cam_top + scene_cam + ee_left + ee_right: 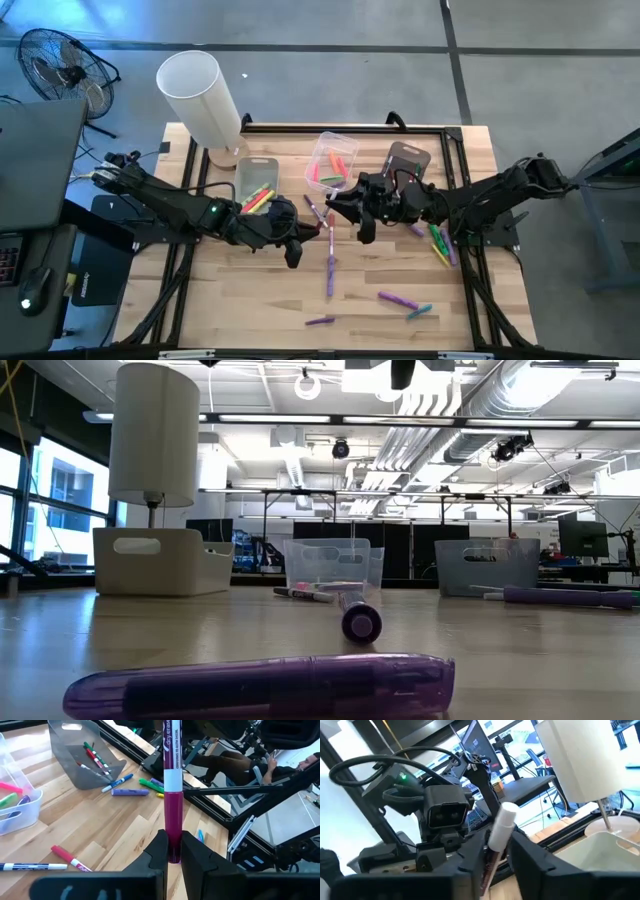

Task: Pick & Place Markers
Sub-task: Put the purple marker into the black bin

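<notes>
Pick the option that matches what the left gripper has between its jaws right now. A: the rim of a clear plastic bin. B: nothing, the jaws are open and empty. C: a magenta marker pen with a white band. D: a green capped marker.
C: in the left wrist view the left gripper has its jaws closed on the thin magenta marker pen with a white band, which stands up between them.

Both grippers meet over the table's middle, at one and the same marker pen: the left gripper (297,243) clamps its magenta end, the right gripper (345,210) is at its whitish end. The light wooden tabletop (240,300) lies open toward the front left, with loose purple marker pens (397,298) scattered front right.
</notes>
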Tool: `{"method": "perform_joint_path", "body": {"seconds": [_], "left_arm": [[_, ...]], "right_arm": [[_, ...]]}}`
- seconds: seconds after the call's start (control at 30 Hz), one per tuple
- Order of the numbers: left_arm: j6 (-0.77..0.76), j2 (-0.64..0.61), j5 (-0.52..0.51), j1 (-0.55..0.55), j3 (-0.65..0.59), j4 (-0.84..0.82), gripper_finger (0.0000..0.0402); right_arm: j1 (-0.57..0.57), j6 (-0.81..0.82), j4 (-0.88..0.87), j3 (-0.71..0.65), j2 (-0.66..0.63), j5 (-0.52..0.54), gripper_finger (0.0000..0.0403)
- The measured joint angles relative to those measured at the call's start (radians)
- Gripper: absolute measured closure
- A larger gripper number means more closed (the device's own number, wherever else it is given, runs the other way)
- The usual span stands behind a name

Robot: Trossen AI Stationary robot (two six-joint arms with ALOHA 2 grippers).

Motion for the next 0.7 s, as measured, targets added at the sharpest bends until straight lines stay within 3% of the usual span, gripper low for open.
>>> {"method": "perform_joint_path", "body": {"seconds": [0.13,0.27,0.5,0.7], "left_arm": [[0.014,0.0,0.032,0.022,-0.001,-0.007,0.0373],[0.017,0.0,0.086,0.054,-0.001,-0.014,0.0351],[0.044,0.0,0.175,0.126,-0.001,-0.077,0.0274],[0.149,-0.054,0.263,0.211,0.0,-0.11,0.023]], "right_arm": [[-0.001,-0.011,0.007,0.001,0.0,-0.012,0.0379],[-0.007,-0.003,0.002,0.001,0.0,-0.022,0.0374],[-0.012,-0.029,-0.032,0.001,-0.001,0.016,0.0374],[-0.056,-0.012,-0.221,0.001,-0.058,0.052,0.0376]]}}
